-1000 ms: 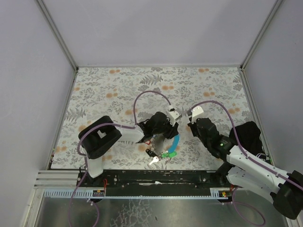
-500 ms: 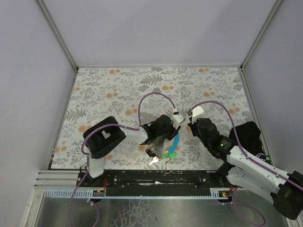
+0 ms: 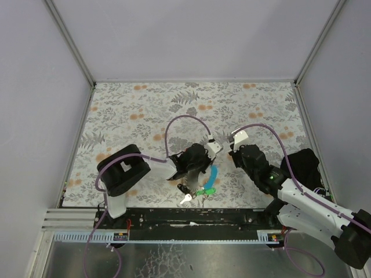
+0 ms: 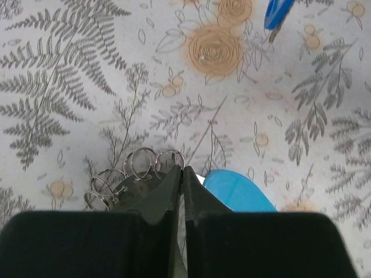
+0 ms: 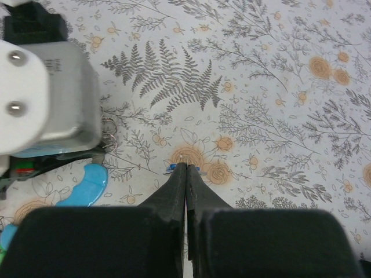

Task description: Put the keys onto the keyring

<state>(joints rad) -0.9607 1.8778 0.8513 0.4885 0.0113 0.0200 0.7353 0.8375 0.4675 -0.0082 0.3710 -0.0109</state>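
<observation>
left gripper closed, perhaps pinching keyring

Overhead camera looks down; wrist cameras closely face the table.

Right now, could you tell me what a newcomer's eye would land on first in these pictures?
Probably the bright blue strap low in the overhead view, with coloured keys bunched beside it. Next, the left claw, shut, its tips at a cluster of silvery rings by that strap. The right claw is shut on nothing, with a blue key on the table below peeking out past its tips.
</observation>
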